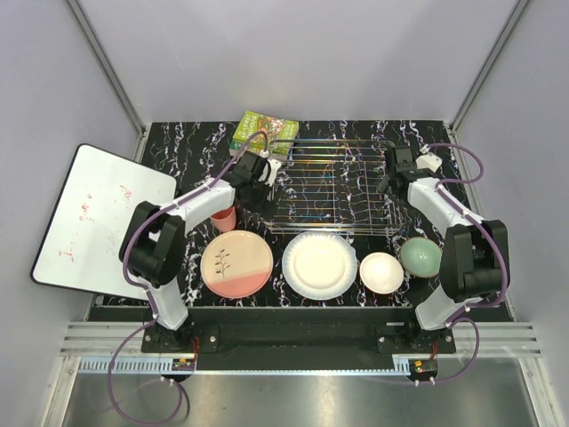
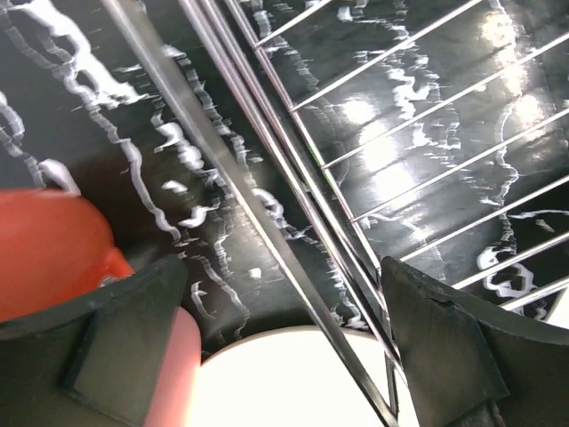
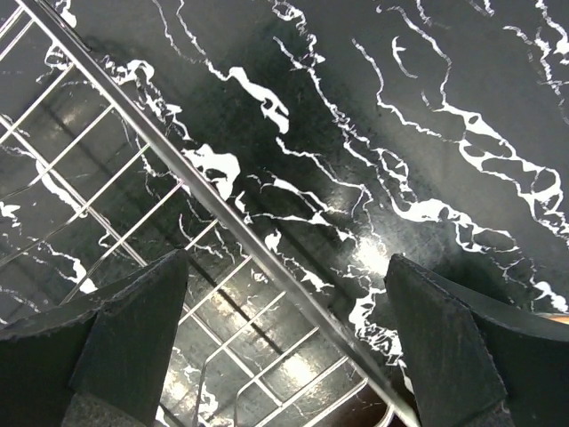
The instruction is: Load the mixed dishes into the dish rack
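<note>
The white board (image 1: 98,213) with red scribbles lies well out to the left of the left gripper (image 1: 258,182), on the black marbled table (image 1: 178,147). That gripper hangs over the left rim of the dish rack (image 1: 333,187) with its jaws spread wide. In the left wrist view the rim wires run slantwise between its fingers (image 2: 124,347), and nothing is clasped. A salmon-pink cup (image 1: 223,218) stands just beside it, to its left and nearer the bases. The green book (image 1: 264,131) lies close behind the gripper, at the rack's far left corner. The pink-and-cream plate (image 1: 236,264) sits on the table on the near side of the left gripper. The large white plate (image 1: 319,265) lies against the rack's near rim, between the two grippers. The small cream bowl (image 1: 381,272) and the pale green bowl (image 1: 420,256) rest on the near side of the right gripper (image 1: 393,181), the green one closer to it. The right gripper hangs over the rack's right rim, jaws wide apart and holding nothing; in the right wrist view the rim wire crosses between its fingers (image 3: 133,338)
</note>
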Tool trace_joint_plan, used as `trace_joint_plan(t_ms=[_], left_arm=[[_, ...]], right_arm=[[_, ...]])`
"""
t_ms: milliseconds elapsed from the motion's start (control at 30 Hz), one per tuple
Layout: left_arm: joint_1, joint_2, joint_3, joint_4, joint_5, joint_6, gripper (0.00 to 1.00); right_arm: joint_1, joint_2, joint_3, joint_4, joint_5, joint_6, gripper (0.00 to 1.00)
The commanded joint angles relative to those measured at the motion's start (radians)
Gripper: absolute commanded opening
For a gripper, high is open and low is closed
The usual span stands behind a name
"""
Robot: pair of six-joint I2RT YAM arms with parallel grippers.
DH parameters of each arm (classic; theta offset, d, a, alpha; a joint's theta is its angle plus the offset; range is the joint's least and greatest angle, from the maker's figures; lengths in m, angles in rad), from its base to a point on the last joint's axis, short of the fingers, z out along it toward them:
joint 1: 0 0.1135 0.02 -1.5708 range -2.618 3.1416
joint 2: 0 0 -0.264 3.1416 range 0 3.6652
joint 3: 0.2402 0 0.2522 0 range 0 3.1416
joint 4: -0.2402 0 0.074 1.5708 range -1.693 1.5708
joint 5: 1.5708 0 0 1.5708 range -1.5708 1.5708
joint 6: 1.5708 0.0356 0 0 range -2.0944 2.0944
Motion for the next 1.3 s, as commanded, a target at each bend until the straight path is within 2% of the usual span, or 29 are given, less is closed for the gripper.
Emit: trace_joint_plan(t_ms=[0,200,333,433,600,700,900,1067,1267], left_arm=[[0.029,-0.077,-0.009,-0.012,-0.062,0.034,0.99],[0.030,-0.094,-0.009,-0.012,-0.032,0.019,0.99],[0.029,-0.090,0.066,-0.025,-0.012,-0.004,0.99],[0.029,-0.088,0.141,-0.048,-0.016,-0.006,0.99],[0.029,-0.096,0.227,-0.066,-0.021,-0.007,0.99],[0.029,-0.091,0.258,-0.086,-0.018,-0.007,0.99],[0.027,-0.096,0.293,-0.088,-0.027,0.011,0.99],[0.029,-0.097,0.324,-0.088,-0.033,0.025,0.99],[0.029,-0.099,0.334,-0.086,-0.041,0.045,0.99]], right_arm=[[0.019,-0.029,0.022,0.017,-0.035,0.026,1.00],[0.049,-0.054,0.008,0.037,-0.041,0.007,1.00],[0.062,-0.088,0.020,0.037,-0.014,-0.030,1.00],[0.071,-0.163,0.000,0.039,0.031,-0.039,1.00],[0.075,-0.376,-0.083,0.034,0.109,-0.013,1.00],[0.074,-0.480,-0.107,-0.059,0.132,0.047,1.00],[0.072,-0.603,-0.184,-0.407,0.122,0.229,1.00],[0.063,-0.623,-0.279,-0.501,0.057,0.386,0.99],[0.056,-0.620,-0.264,-0.593,0.069,0.452,0.98]])
